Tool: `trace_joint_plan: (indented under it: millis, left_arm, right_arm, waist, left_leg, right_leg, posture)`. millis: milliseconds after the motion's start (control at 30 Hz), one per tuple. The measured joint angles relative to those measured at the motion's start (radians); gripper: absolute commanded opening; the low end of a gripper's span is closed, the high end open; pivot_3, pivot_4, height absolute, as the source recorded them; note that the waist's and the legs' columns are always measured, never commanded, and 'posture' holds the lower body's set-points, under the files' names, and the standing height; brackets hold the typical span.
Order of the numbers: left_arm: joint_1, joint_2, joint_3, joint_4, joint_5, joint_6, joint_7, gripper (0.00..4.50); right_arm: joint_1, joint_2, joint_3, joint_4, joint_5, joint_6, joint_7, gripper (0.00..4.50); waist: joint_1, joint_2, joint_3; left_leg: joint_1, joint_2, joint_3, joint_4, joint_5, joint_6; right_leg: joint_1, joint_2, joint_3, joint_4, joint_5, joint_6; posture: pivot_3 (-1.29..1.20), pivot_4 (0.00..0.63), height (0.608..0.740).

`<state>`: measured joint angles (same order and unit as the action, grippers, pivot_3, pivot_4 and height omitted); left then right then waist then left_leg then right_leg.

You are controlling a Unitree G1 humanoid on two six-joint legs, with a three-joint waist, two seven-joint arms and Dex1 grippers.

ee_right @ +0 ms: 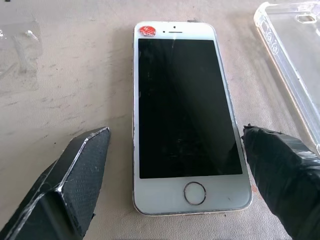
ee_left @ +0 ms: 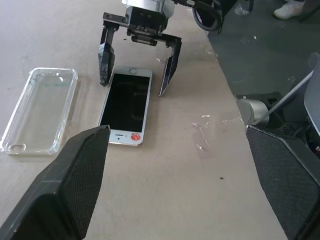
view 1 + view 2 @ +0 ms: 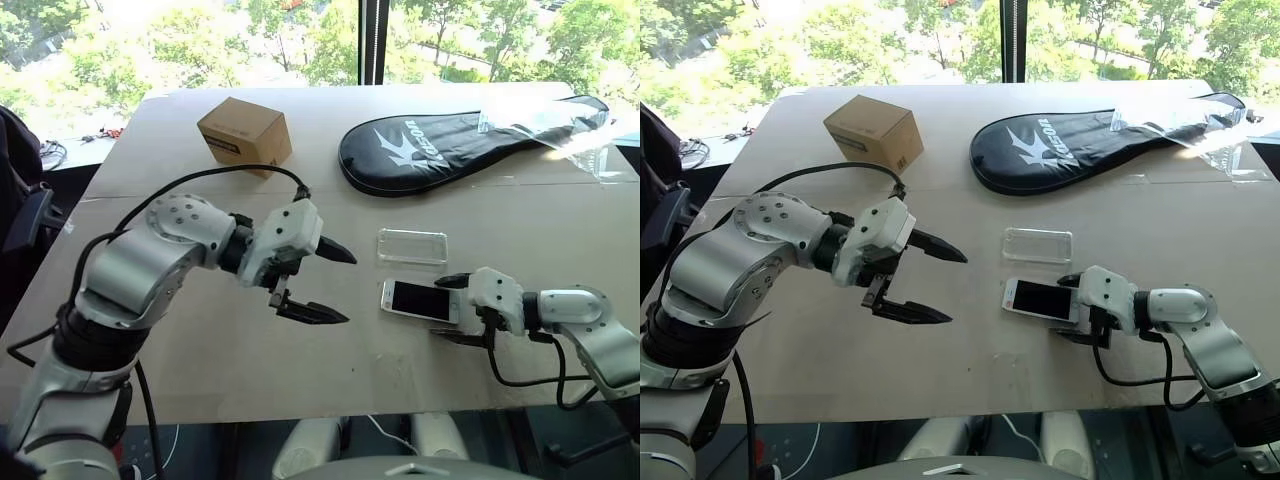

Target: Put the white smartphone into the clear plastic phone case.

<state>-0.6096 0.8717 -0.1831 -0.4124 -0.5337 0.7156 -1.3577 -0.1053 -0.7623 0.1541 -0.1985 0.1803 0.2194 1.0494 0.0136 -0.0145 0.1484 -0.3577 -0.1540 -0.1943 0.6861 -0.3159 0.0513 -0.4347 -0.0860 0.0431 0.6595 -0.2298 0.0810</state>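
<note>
The white smartphone (image 3: 418, 300) lies screen up on the brown table, with a red dot at one end. Just behind it, flat and apart from it, is the clear plastic phone case (image 3: 412, 247), hollow side up. My right gripper (image 3: 447, 310) is open at the phone's right end, one finger on each side of its home-button end (image 1: 194, 192), and grips nothing. My left gripper (image 3: 348, 288) hovers open and empty above the table, left of the phone and pointing toward it. The left wrist view shows the phone (image 2: 125, 107), the case (image 2: 40, 110) and the right gripper (image 2: 132, 87) beyond.
A small cardboard box (image 3: 245, 135) stands at the back left. A black racket cover (image 3: 450, 145) lies at the back right with a crinkled clear plastic bag (image 3: 560, 125) on its far end. The table's front edge (image 3: 300, 415) runs nearer to me than the grippers.
</note>
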Motion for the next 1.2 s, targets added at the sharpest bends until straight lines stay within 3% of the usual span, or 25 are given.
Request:
trace_joint_plan:
  millis: [133, 233, 300, 333, 700, 800, 1067, 1200]
  left_arm:
    - [-0.001, -0.013, -0.002, 0.003, -0.008, -0.007, 0.002, 4.41]
    - [0.0, -0.012, -0.002, 0.003, -0.009, -0.008, 0.002, 4.5]
    - [0.005, -0.012, -0.002, 0.003, -0.008, -0.014, 0.008, 4.5]
    - [0.006, -0.011, -0.002, 0.003, -0.006, -0.018, 0.012, 4.5]
    - [0.026, -0.006, -0.001, 0.004, 0.015, -0.047, 0.065, 4.5]
    - [0.003, -0.066, 0.017, 0.047, 0.022, -0.054, 0.126, 3.76]
    - [-0.024, -0.111, 0.026, 0.121, 0.043, -0.095, 0.175, 0.04]
    - [-0.024, -0.128, 0.032, 0.142, 0.044, -0.112, 0.202, 0.04]
  right_arm:
    - [0.016, 0.009, -0.006, -0.005, 0.029, 0.045, -0.002, 4.5]
    - [0.017, 0.01, -0.007, -0.014, 0.033, 0.066, -0.002, 3.87]
    - [0.013, 0.017, -0.01, -0.018, 0.037, 0.089, -0.011, 3.02]
    - [0.014, 0.017, -0.01, -0.018, 0.037, 0.091, -0.011, 2.9]
    - [-0.013, 0.021, 0.01, 0.003, 0.004, 0.037, -0.009, 2.9]
    - [-0.014, 0.036, 0.002, 0.006, 0.005, 0.026, -0.012, 2.9]
    - [-0.077, 0.025, -0.007, -0.037, 0.045, 0.075, 0.013, 2.9]
    - [-0.151, 0.001, -0.018, -0.036, 0.065, 0.086, 0.029, 2.9]
  waist:
    - [0.0, 0.0, 0.0]
    - [0.0, 0.0, 0.0]
    - [0.001, 0.0, 0.0]
    - [0.001, 0.0, 0.0]
    - [0.0, -0.001, -0.001]
    - [-0.001, -0.001, 0.0]
    - [-0.001, 0.0, 0.001]
    - [0.003, 0.0, 0.002]
  left_leg:
    - [0.003, 0.0, 0.0, -0.001, 0.0, 0.0]
    - [0.003, 0.0, 0.0, -0.001, 0.0, 0.0]
    - [0.003, 0.0, 0.0, -0.001, 0.0, 0.0]
    - [0.003, 0.0, 0.0, -0.001, 0.0, 0.0]
    - [0.006, 0.001, 0.0, -0.002, 0.0, 0.0]
    - [0.006, 0.001, 0.0, -0.002, 0.0, 0.0]
    - [0.006, 0.001, 0.001, -0.003, 0.0, -0.001]
    - [0.004, 0.001, 0.0, -0.003, 0.0, -0.001]
  right_leg:
    - [0.002, 0.0, 0.0, -0.001, 0.0, 0.0]
    - [0.003, 0.0, 0.0, -0.001, 0.0, 0.0]
    - [0.003, 0.0, 0.0, -0.001, 0.0, 0.0]
    - [0.003, 0.0, 0.0, -0.001, 0.0, 0.0]
    - [0.005, 0.001, 0.0, -0.001, 0.0, 0.0]
    - [0.006, 0.001, 0.001, -0.001, 0.0, 0.0]
    - [0.004, 0.001, 0.002, -0.001, 0.0, 0.0]
    - [0.003, 0.0, 0.0, -0.003, 0.0, 0.0]
  posture:
    - [0.0, 0.15, 0.74]
    - [0.0, 0.15, 0.74]
    - [0.0, 0.15, 0.74]
    - [0.0, 0.15, 0.74]
    - [0.0, 0.15, 0.74]
    - [0.0, 0.15, 0.74]
    - [0.0, 0.15, 0.74]
    - [0.0, 0.15, 0.74]
